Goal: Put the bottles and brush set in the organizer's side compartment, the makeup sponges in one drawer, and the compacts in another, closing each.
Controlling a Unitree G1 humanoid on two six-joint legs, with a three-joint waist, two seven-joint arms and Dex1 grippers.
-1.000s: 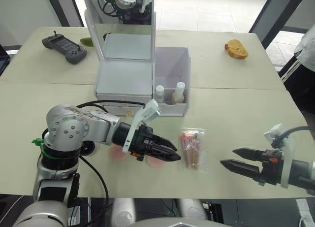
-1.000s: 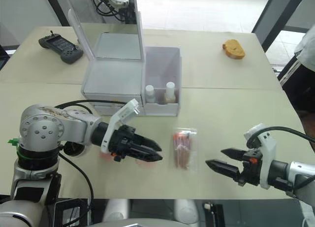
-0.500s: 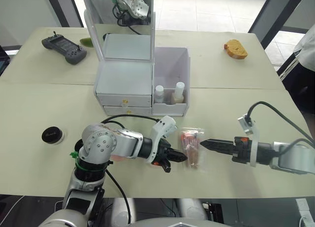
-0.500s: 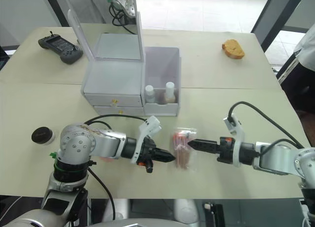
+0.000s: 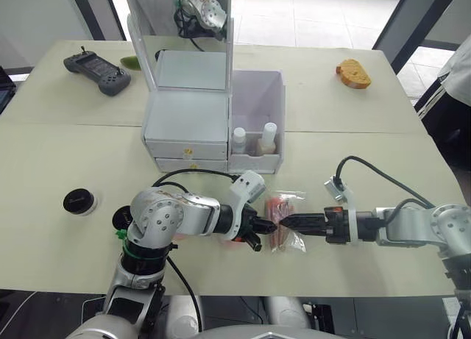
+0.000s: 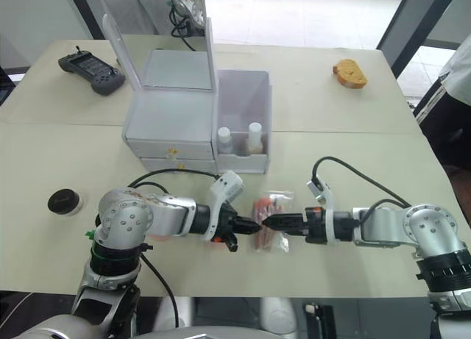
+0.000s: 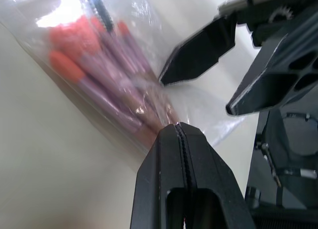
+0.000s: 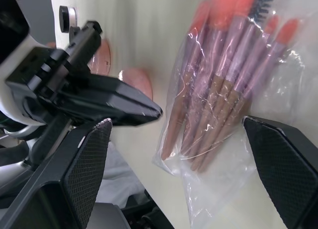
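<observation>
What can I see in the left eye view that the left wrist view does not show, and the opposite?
Left eye view alone: the organizer with both bottles in its side compartment, and a compact on the table. Left wrist view alone: the left gripper's shut fingertips touching the pouch edge, close up. Both: the brush set and the open right gripper at it.

The brush set (image 5: 285,221) (clear pouch, pinkish-orange heads) lies flat at the organizer's (image 5: 193,122) five o'clock; both bottles (image 5: 252,141) stand in its side compartment (image 5: 257,104).
</observation>
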